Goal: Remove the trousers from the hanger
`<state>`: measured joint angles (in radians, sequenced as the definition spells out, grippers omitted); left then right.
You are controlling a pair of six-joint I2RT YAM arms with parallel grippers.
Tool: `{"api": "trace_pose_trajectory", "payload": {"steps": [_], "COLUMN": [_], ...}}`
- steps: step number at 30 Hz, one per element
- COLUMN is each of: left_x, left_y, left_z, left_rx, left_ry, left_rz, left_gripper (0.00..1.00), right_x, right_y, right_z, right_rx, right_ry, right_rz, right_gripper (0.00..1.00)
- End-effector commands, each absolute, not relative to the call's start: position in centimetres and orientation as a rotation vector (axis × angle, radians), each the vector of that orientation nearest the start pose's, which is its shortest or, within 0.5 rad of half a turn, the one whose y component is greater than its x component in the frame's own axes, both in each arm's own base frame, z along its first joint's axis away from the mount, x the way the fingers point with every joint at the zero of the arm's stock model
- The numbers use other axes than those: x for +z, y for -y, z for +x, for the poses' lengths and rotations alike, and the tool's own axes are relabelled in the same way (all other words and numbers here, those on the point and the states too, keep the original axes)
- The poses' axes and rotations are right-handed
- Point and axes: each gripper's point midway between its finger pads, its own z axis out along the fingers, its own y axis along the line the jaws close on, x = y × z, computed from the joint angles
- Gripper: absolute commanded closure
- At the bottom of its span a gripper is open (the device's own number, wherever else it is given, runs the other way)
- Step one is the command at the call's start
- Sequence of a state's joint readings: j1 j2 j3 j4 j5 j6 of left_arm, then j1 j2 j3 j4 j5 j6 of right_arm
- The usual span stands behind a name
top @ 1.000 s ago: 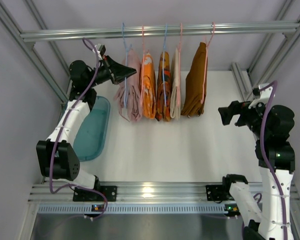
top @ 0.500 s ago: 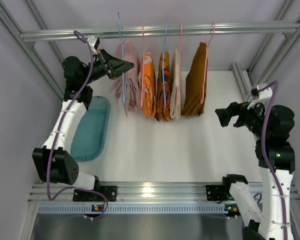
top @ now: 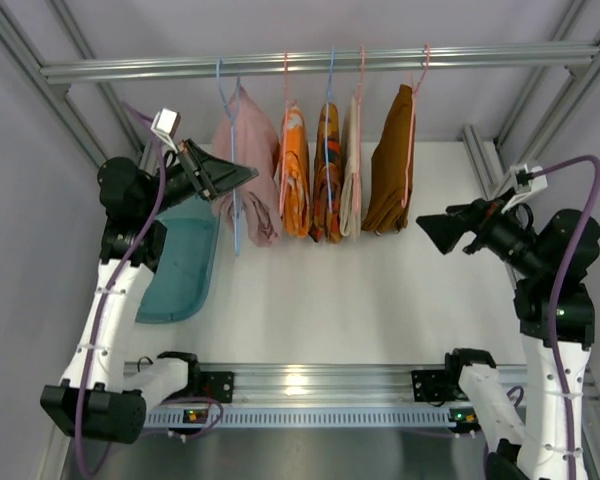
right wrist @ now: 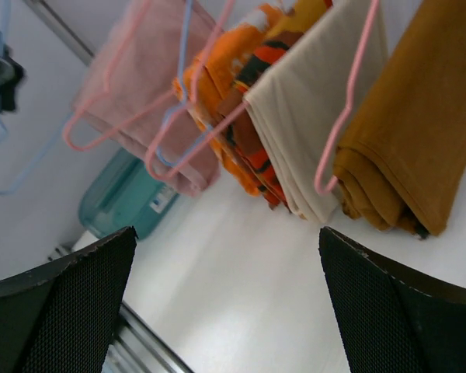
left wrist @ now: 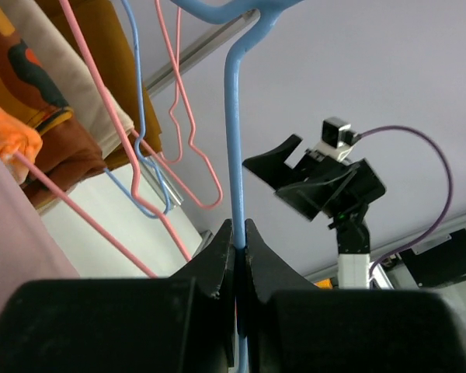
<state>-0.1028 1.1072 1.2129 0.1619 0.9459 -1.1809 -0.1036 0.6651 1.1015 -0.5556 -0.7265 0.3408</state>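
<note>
Left gripper (left wrist: 239,235) pinching pink trousers' (top: 255,145) blue hanger (left wrist: 234,140), orange trousers (top: 296,172) crowding at 3 o'clock, tray (top: 183,268) at 7, right gripper (top: 428,228) jaws spread.

Five folded cloth garments hang across the upper middle: one pale dusty pink pair of trousers (top: 260,200), one patterned bright orange pair (top: 296,170), one orange dark-patterned garment (top: 327,180), one cream garment (top: 351,190) and one dark brown garment (top: 390,180). Five thin wire hangers carry them: a blue hanger (top: 234,230), a second blue hanger (top: 330,80) and three pink hangers (top: 285,85) (top: 361,75) (top: 411,150). One teal plastic tub (top: 175,285) sits at the left.
</note>
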Motion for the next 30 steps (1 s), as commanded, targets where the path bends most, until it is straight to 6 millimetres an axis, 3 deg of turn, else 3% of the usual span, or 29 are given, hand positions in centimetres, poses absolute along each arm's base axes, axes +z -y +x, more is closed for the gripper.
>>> {"api": "trace_pose_trajectory", "payload": {"steps": [1,3,4,7,10,17,23,28,30], "left_x": [46.6,45.4,45.8,45.4,44.9,44.8,45.8,46.9,47.6], "left_y": [18.7,18.4,18.2,17.7,17.4,16.7,16.4,16.1,16.2], "left_z": [24.1,23.8,22.7,21.4,20.5,18.7,18.4,18.9,19.0], "left_rx": [-1.506,-1.470,-1.456,-1.418,-1.400,-1.350,-1.296,-1.290,-1.289], "left_ry": [-1.554,-1.571,-1.543,-1.522,-1.529,-1.528,-1.525,-1.514,-1.503], "left_rz": [0.184,0.157,0.172,0.166,0.146,0.118,0.149,0.139,0.147], "left_gripper": [1.00,1.00,1.00,1.00,1.00,1.00,1.00,1.00,1.00], "right_x": [45.2,47.3,48.9,51.2,52.1,53.1,55.3,55.1,54.7], "right_y": [-12.4,-13.3,-13.7,-14.8,-16.8,-20.2,-25.2,-30.9,-33.1], "right_z": [19.5,18.6,18.1,16.8,16.4,18.9,19.9,19.9,18.7], "right_rx": [0.926,0.987,1.018,1.096,1.254,1.352,1.364,1.440,1.482], "right_ry": [-1.531,-1.503,-1.484,-1.460,-1.467,-1.486,-1.454,-1.460,-1.459], "right_rz": [-0.244,-0.270,-0.276,-0.298,-0.307,-0.372,-0.536,-0.654,-0.713], "right_gripper": [0.00,0.00,0.01,0.01,0.01,0.01,0.01,0.03,0.05]}}
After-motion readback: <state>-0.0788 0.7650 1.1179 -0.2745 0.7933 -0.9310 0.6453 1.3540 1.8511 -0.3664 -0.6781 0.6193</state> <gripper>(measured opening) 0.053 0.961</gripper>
